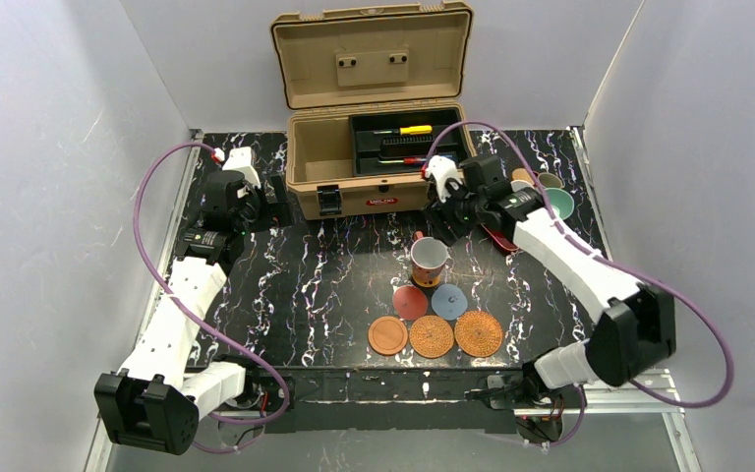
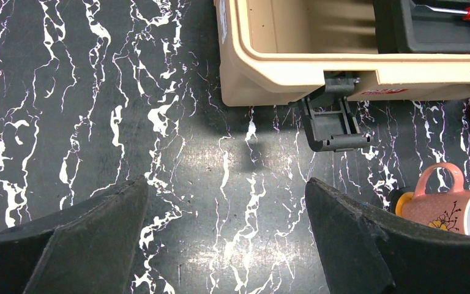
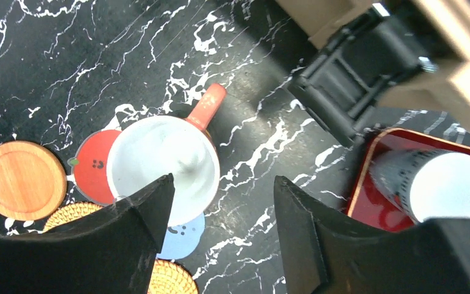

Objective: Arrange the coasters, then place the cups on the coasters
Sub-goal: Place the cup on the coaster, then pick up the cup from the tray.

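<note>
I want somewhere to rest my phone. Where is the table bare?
The widest bare patch of marbled table lies in front of the toolbox, between the left arm and the coasters. The back right is crowded: the red tray of cups, the right gripper and the pink mug sit close together.

glossy marbled table (image 1: 305, 285), woven coasters (image 1: 432, 336), wooden coaster (image 1: 387, 335)
</note>
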`<state>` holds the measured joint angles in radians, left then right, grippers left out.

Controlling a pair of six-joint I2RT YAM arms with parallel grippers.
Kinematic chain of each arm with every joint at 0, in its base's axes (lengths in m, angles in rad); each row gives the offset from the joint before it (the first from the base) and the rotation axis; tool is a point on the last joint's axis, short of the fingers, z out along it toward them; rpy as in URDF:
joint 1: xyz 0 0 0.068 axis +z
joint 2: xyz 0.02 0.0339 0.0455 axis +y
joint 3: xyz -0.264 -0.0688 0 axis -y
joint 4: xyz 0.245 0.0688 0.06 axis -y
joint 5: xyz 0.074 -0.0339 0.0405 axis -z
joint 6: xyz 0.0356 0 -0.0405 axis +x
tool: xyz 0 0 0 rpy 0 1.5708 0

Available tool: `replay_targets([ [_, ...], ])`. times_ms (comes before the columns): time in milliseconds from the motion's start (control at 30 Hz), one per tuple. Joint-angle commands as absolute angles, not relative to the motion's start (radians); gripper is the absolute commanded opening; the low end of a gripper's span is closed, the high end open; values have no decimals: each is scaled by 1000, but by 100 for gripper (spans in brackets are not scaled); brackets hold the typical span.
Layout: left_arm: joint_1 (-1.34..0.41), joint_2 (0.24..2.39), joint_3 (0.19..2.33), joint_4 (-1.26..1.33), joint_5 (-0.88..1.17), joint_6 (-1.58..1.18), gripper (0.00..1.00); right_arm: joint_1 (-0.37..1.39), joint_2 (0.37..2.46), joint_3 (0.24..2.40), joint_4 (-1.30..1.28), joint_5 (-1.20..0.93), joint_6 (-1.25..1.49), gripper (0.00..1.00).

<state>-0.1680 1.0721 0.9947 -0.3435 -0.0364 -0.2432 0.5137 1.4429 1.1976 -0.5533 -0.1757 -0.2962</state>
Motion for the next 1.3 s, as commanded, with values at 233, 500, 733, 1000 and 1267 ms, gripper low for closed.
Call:
replay_targets([
  [233, -175, 1073, 992, -346, -27, -246, 98, 503, 1218, 1217, -515, 129, -141, 80],
  [500, -175, 1074, 992, -345, -34, -246, 99, 249, 1209, 1156, -353, 172, 112, 85],
  [733, -175, 1072, 992, -345, -35, -245, 99, 81, 1255, 1053, -233, 219, 348, 84],
  [1000, -175, 1065, 992, -344, -32, -247, 99, 65, 1424, 1065, -197, 265, 550, 73],
  [1267, -175, 1062, 994, -344, -32, -247, 99, 124, 1526, 1096, -202, 377, 634, 69],
])
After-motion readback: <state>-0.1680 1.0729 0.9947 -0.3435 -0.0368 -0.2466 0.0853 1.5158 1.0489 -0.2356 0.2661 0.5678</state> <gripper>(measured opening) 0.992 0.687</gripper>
